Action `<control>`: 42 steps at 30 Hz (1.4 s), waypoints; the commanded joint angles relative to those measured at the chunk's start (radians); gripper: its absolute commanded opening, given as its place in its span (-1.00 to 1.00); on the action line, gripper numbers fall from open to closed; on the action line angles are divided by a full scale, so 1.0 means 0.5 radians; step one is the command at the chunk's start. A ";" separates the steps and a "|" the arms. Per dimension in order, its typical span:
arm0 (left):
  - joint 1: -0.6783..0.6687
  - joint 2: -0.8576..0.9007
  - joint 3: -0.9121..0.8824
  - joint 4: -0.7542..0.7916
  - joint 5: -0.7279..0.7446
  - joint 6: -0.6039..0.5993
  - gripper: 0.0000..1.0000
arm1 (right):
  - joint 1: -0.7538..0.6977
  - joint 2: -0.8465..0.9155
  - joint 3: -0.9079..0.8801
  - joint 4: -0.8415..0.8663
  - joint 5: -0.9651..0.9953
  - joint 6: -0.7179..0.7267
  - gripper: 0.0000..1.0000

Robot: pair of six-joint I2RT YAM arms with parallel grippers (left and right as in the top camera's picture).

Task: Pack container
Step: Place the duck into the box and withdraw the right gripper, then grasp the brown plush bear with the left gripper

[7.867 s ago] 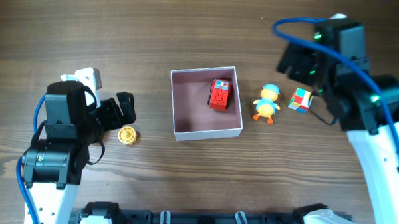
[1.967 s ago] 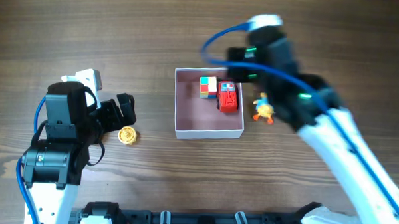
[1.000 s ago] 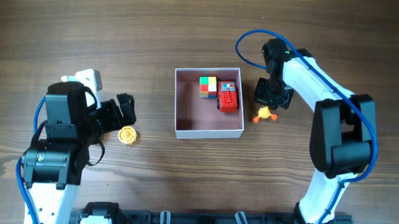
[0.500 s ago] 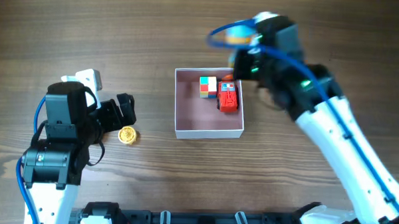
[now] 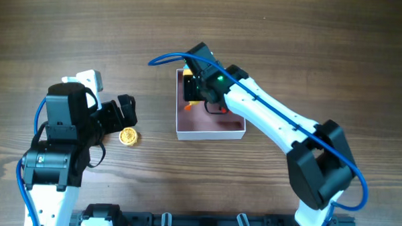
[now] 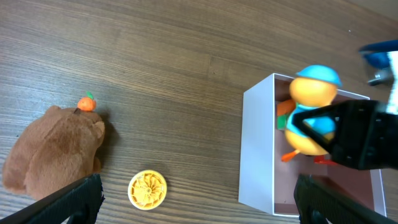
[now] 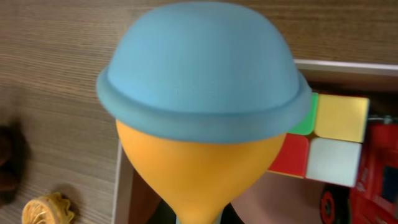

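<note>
The container (image 5: 210,134) is a shallow white-walled box with a pink inside, at the table's middle. My right gripper (image 5: 199,93) hangs over its left part, shut on a yellow duck (image 6: 311,112) with a blue cap (image 7: 199,68). The duck fills the right wrist view and hides the fingers. In the box lie a coloured cube (image 7: 326,140) and a red toy car (image 7: 373,180). My left gripper (image 5: 124,110) stands open left of the box, over a yellow ridged disc (image 6: 147,189) on the table.
A brown plush bear (image 6: 53,149) with a small orange bit on top lies left of the disc. The container's white side wall (image 6: 258,149) faces the left gripper. Bare wood surrounds the box.
My right arm has swung left with the duck, from beyond the container's right side to above its left part. The left arm and the disc have not moved.
</note>
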 commanded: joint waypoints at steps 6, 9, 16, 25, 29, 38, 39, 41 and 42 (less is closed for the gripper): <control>-0.013 0.001 0.040 -0.002 0.017 -0.017 0.99 | 0.011 0.035 0.004 0.035 -0.049 0.048 0.07; -0.013 0.001 0.040 -0.003 0.017 -0.017 0.99 | 0.011 0.035 0.004 0.034 -0.049 0.047 0.20; -0.013 0.001 0.040 -0.008 0.017 -0.017 0.99 | 0.011 0.035 0.004 0.023 -0.050 0.046 0.23; -0.013 0.000 0.040 -0.028 0.017 -0.017 0.99 | -0.010 -0.378 0.095 -0.340 0.398 -0.060 0.31; -0.013 -0.006 0.042 -0.032 0.017 -0.002 0.99 | -0.273 -0.950 0.104 -0.642 0.594 -0.092 0.82; 0.331 0.156 0.202 -0.317 -0.336 -0.100 1.00 | -1.384 -1.232 -0.014 -1.124 0.202 -0.548 1.00; 0.407 0.208 0.202 -0.301 -0.330 -0.023 0.99 | -1.390 -1.204 -0.045 -1.120 0.183 -0.548 0.99; 0.549 0.364 0.201 -0.260 -0.322 0.143 1.00 | -1.390 -1.128 -0.108 -1.118 0.167 -0.549 0.99; 0.613 0.475 0.201 -0.229 -0.322 0.157 1.00 | -1.390 -1.073 -0.136 -1.125 0.168 -0.549 1.00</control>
